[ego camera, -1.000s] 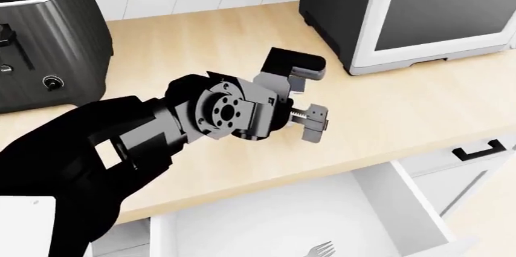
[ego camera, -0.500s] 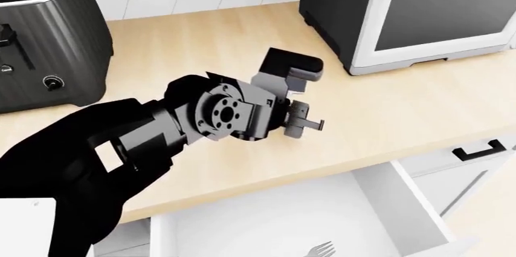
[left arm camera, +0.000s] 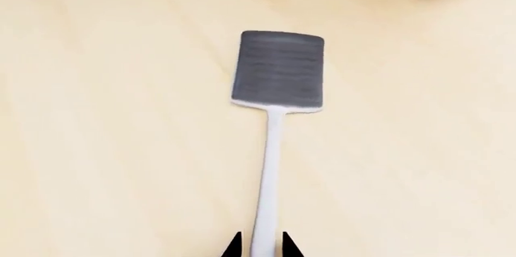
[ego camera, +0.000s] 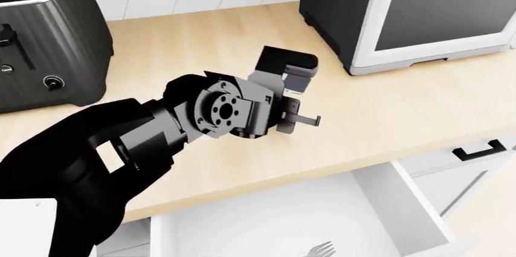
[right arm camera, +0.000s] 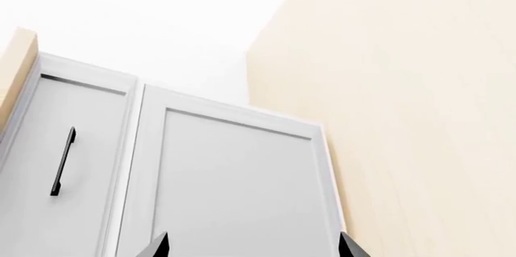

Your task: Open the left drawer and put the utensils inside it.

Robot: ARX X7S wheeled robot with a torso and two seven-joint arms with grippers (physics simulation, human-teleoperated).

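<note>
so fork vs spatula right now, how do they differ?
The silvery-tined fork already lies inside the open white left drawer; the grey square-headed spatula lies on the wooden countertop. The left gripper has its fingers closed around the spatula's pale handle; nothing touches the fork.

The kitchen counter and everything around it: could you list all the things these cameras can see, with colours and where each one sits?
spatula: one, dark grey square head with pale thin handle, flat on the counter, handle end between the left gripper's fingertips
fork: one, only silvery tines showing, inside the open drawer
left drawer: one, white, pulled open below the counter
second drawer: one, white with black handle, shut, to the right
counter: one, pale wood
toaster: one, black, far left on the counter
oven: one, black with white door frame, far right on the counter
cabinet doors: two, white, one showing a black handle
left gripper: black, around the spatula handle
right gripper: black, open, facing the cabinet doors
</note>
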